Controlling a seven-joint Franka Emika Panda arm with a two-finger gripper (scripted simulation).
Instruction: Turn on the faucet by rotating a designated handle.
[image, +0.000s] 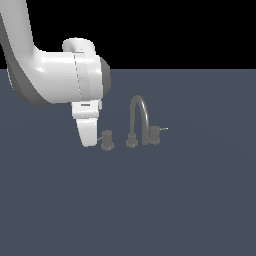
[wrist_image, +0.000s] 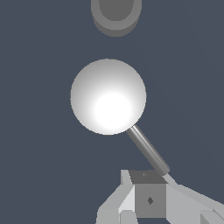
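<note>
**One arm, one faucet, two handles**

One white robot arm (image: 55, 75) is reaching down onto the dark grey floor (image: 150, 210), where one faucet (image: 140, 117) is standing with a single arched spout and two stubby handles. The handle (image: 106, 140) set apart from the spout is sitting toward the exterior view's left, with the gripper (image: 89, 135) hanging just beside it. The second handle (image: 156, 134) is standing close against the spout's foot.

In the wrist view, the handle's round top is showing bright, and its one thin lever (wrist_image: 148, 150) is running out to the gripper's fingertip (wrist_image: 148, 197), touching it. Whether the claw is apart or together cannot be told.
</note>
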